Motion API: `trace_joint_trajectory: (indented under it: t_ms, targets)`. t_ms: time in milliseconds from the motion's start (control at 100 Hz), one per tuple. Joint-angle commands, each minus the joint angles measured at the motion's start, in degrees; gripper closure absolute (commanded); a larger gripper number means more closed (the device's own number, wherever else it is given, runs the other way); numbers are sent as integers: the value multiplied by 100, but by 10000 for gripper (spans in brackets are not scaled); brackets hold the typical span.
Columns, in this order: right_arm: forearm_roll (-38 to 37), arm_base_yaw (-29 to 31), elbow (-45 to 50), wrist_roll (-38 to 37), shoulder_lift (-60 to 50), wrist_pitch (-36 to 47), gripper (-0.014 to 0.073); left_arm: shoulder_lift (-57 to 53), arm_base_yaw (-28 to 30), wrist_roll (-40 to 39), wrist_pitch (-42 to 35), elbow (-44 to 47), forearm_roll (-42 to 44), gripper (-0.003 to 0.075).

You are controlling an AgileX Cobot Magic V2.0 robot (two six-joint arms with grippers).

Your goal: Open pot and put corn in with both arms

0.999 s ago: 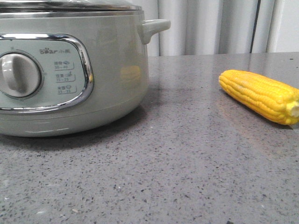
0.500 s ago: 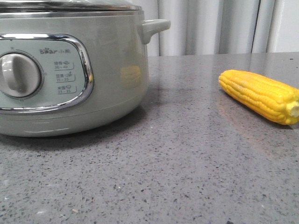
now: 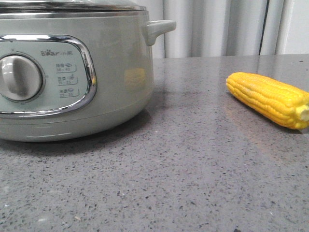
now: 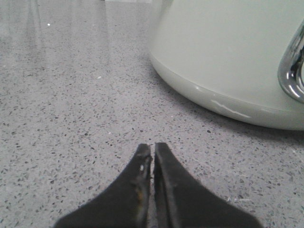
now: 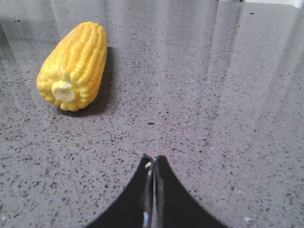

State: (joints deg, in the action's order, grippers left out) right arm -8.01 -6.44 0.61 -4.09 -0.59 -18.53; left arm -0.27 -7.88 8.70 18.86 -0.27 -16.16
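Observation:
The pale grey-green pot (image 3: 116, 67) stands at the left of the front view, lid on, with its chrome-framed panel, round dial (image 3: 19, 77) and side handle (image 3: 159, 29). Its lower wall also shows in the left wrist view (image 4: 228, 52). The yellow corn (image 3: 270, 99) lies on the counter at the right, stub end toward the camera, and shows in the right wrist view (image 5: 73, 64). My left gripper (image 4: 153, 146) is shut and empty, low over the counter in front of the pot. My right gripper (image 5: 153, 159) is shut and empty, short of the corn and to one side of it.
The grey speckled counter (image 3: 183, 164) stretches between pot and corn. A pale curtain (image 3: 217, 26) hangs behind the counter's far edge. Neither arm shows in the front view.

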Motion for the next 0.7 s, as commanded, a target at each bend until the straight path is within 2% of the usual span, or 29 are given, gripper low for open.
trace_joint_trajectory:
  t_ms: [0, 690]
  targets:
    - [-52, 32, 104, 46, -124, 78, 665, -166, 14, -54, -216, 151, -76, 741]
    - [-178, 32, 104, 46, -124, 737, 665, -166, 14, -54, -216, 151, -76, 741]
